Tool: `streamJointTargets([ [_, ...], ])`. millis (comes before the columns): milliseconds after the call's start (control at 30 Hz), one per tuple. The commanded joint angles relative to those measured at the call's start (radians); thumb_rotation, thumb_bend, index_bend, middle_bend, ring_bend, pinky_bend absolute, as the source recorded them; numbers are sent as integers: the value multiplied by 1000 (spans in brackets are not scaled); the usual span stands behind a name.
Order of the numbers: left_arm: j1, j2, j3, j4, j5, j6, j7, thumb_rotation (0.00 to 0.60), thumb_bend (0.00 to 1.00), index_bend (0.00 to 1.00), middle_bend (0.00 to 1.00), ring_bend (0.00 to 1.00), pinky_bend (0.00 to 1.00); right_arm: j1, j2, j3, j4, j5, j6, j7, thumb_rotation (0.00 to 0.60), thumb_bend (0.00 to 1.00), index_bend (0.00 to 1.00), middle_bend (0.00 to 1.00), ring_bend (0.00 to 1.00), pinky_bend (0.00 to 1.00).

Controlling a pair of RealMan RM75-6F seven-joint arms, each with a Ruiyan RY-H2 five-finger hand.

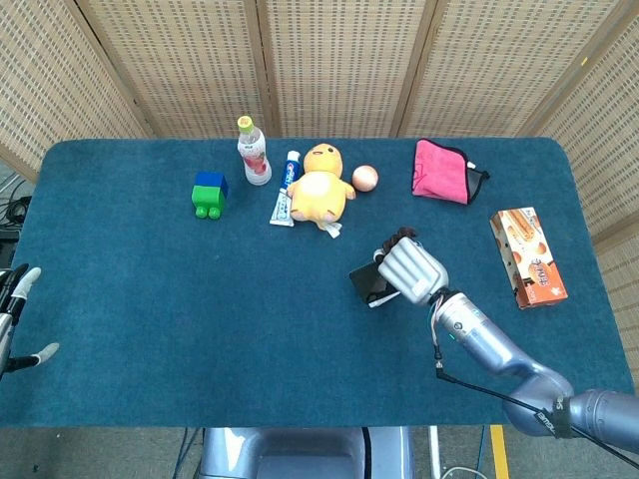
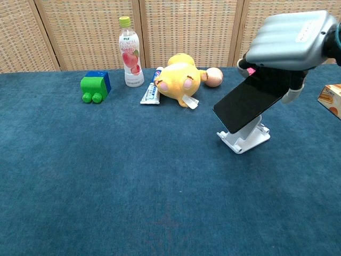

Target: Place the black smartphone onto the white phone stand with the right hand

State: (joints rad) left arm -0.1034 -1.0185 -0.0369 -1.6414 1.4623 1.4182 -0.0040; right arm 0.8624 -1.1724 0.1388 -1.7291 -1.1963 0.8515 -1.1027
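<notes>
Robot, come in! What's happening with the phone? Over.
Right robot hand holds black smartphone, tilted over white phone stand. Left robot hand idle at table edge. Nothing blocking.

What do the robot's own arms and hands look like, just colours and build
The right hand has a ribbed silver-grey back shell with a small printed marking and dark fingers. Its forearm is smooth silver metal with a dark band and a thin black cable running alongside. Of the left hand, only pale-tipped fingers on dark parts show at the edge of the head view.
</notes>
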Motion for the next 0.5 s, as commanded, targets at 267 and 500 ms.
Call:
streamJointTargets([
  [267,-4,-3,0,-1,-6,-6,12,600,0,0,0,0,0,81,-21,-70,-30,183,50,-286,600,260,537,491,442,412],
  [500,-6,-4,1,-1,-9,-11,14,600,0,0,0,0,0,123,-34,-111,-67,275,95,-392,600,260,537,491,441,412],
])
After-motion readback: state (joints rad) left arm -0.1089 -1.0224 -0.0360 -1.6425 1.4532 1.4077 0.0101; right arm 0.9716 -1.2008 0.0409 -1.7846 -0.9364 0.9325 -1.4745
